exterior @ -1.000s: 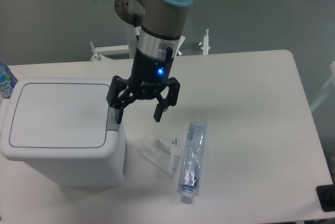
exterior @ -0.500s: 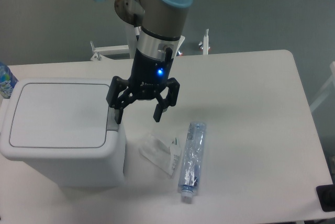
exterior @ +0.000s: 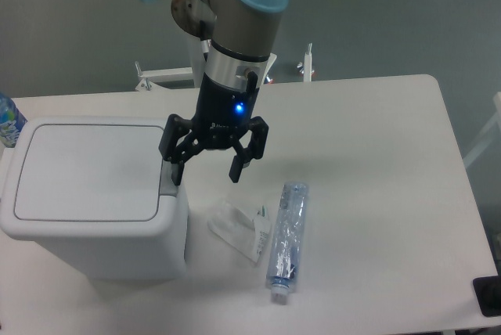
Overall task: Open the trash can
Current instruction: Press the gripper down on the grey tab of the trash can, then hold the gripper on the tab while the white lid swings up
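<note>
The trash can (exterior: 94, 202) is a large white boxy bin at the table's left, with its flat lid (exterior: 86, 171) shut. A grey button strip (exterior: 167, 181) sits on its right rim. My gripper (exterior: 207, 174) is open, pointing down, just right of the lid. Its left finger (exterior: 177, 169) is right over the grey strip; I cannot tell if it touches. Its right finger hangs over bare table. Nothing is held.
A crushed clear plastic bottle (exterior: 286, 235) lies on the table right of the bin, with a crumpled white wrapper (exterior: 239, 228) beside it. A blue-labelled bottle (exterior: 8, 120) shows at the left edge. A dark object (exterior: 487, 296) sits at the bottom right corner.
</note>
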Robot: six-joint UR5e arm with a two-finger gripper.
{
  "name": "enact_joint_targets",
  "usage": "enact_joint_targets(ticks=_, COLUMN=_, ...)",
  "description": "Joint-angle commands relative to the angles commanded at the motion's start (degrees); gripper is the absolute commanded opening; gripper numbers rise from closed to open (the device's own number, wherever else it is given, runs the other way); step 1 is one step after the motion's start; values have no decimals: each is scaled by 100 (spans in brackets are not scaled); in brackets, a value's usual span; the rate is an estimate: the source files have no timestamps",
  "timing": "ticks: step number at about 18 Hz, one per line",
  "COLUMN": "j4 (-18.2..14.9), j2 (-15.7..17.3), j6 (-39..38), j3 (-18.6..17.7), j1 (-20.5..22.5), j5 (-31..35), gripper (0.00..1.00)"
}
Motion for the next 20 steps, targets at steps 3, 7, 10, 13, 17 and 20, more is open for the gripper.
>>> enact_joint_targets(ticks=3, j4=0, j2=0, j6=0, j3=-17, j1=0, j5=9, gripper=100)
enact_joint_targets(ticks=7, j4=35, j2=0, j6=0, j3=-44, j1=0, j5=9, gripper=100)
enact_joint_targets(ticks=10, j4=132, j2=0, j6=0, j3=-97, j1=0, j5=9, gripper=100)
enact_joint_targets(ticks=13, j4=167, j2=9, j6=0, j3=-132, j1=-9, j5=9, gripper=100)
enact_joint_targets(ticks=17, j4=167, j2=9, j6=0, j3=-123, j1=0, j5=0, gripper=100)
enact_joint_targets(ticks=20, j4=167, j2=9, j6=0, j3=-132, j1=-9, j5=9, gripper=100)
